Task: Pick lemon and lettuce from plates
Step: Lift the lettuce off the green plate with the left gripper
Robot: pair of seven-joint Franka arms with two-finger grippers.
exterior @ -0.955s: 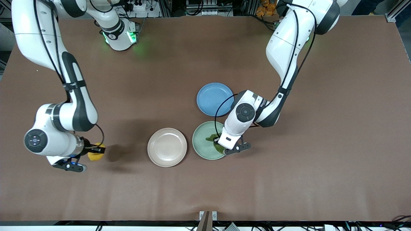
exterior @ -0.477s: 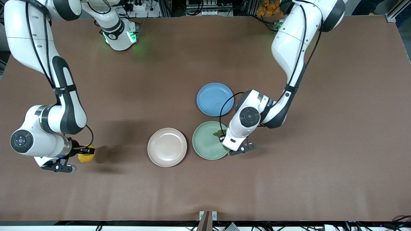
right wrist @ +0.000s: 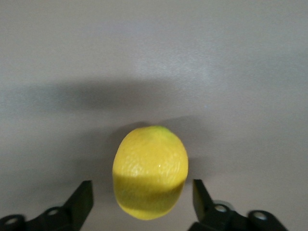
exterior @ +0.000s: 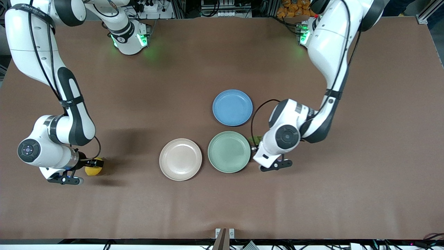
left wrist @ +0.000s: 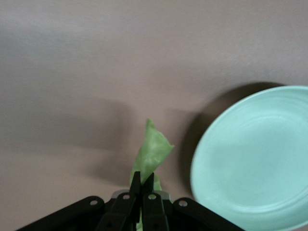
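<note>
We find no text, label, brand, number or sign that we can read in any of the three views; the small dark marking on the left arm's forearm (exterior: 308,111) is too small for us to make out
</note>
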